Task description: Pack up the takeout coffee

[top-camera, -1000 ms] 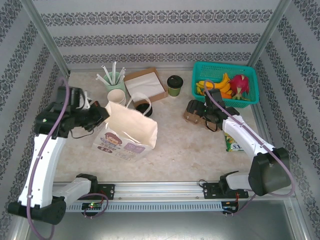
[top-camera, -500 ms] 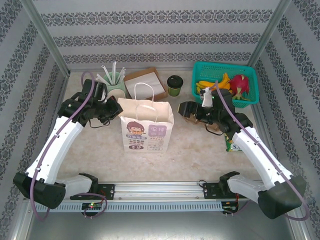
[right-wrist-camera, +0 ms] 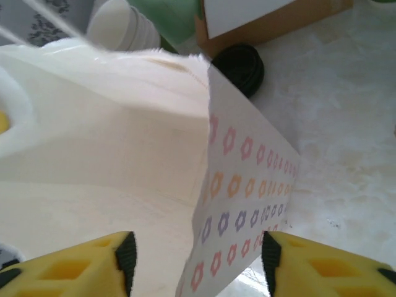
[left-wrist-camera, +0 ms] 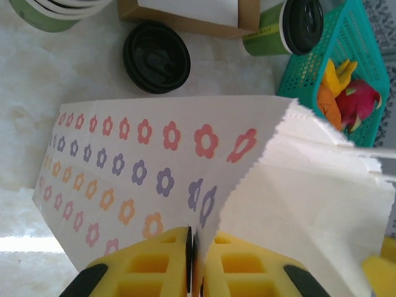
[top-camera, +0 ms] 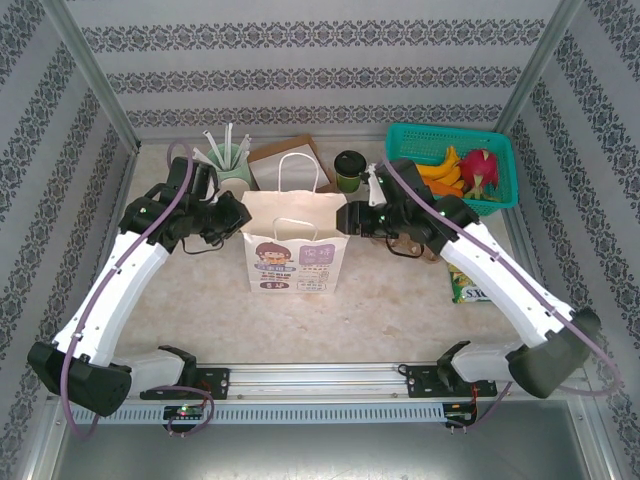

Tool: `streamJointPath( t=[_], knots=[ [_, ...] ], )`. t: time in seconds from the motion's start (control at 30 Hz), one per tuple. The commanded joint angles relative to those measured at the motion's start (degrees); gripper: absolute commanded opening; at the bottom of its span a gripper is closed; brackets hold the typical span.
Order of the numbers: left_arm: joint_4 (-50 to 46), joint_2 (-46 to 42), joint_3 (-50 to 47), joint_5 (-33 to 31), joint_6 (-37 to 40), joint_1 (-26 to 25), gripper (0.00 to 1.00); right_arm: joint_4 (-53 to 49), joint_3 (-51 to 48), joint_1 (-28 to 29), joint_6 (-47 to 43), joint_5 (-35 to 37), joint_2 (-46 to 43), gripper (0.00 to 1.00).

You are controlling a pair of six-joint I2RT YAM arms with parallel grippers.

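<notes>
The bag stands upright and open at the top, its printed face toward the arms. The coffee stands upright on the table behind the bag's right rear corner, lid on, clear of the paper.

The right claw is at the bag's right edge, directly in front of the coffee. It is near the cup but not touching it. From the right wrist, its yellow fingers stand well apart, with the bag's flowered side wall between them and neither pad visibly on the paper.

The left claw is at the bag's left edge, so the whole bag lies between it and the coffee. From the left wrist, its fingers are pressed almost together on the paper of that edge, and the coffee appears tilted in frame, far beyond the bag's other end.

A stack of black lids lies just behind the bag. A teal basket of fruit sits off the bag's right rear, past the coffee.
</notes>
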Motion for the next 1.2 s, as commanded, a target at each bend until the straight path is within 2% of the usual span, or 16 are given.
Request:
streamJointPath(
  t=[0.0,0.1,0.2,0.4,0.5,0.57,0.67,0.77,0.9,1.0,1.17],
  knots=[
    [2.0,-0.2,-1.1,3.9,3.3,-1.4,0.19,-4.7,5.6,0.1,-3.1,3.5,3.3,0.39],
    [2.6,0.8,-0.9,8.3,5.8,-2.9,0.33,-7.0,9.9,0.2,-6.3,3.6,6.4,0.28],
    [2.5,2.4,0.4,9.6,7.8,-5.1,0.45,-7.0,12.7,-0.2,-9.0,4.0,8.8,0.23],
    [2.5,3.8,2.1,11.3,10.2,-6.8,0.60,-6.7,17.9,-1.0,-12.6,1.9,13.0,0.21],
    [1.3,3.2,2.6,10.2,11.4,-6.8,0.75,-7.1,19.7,-1.5,-13.0,1.6,14.3,0.22],
    [-0.3,2.6,2.6,7.3,12.2,-6.5,0.85,-7.7,20.1,-2.0,-12.8,2.4,14.4,0.29],
    [-1.3,2.1,2.4,5.0,13.3,-5.5,0.96,-8.7,19.7,-3.5,-12.3,3.3,13.5,0.53],
    [-1.9,1.4,3.8,5.2,16.8,-4.9,1.00,-8.9,18.0,-6.1,-11.0,1.9,10.8,0.61],
    [-3.0,-0.3,6.3,2.4,20.9,-4.4,1.00,-7.4,13.5,-10.5,-8.6,2.2,6.0,0.70],
    [-2.5,-2.2,6.5,-2.8,21.8,-3.5,1.00,-5.0,6.4,-14.6,-4.2,8.0,2.4,0.75],
    [-0.1,-5.5,3.7,-15.7,19.5,-2.6,1.00,-0.8,-7.1,-21.4,0.7,14.5,0.0,0.73]
  ],
)
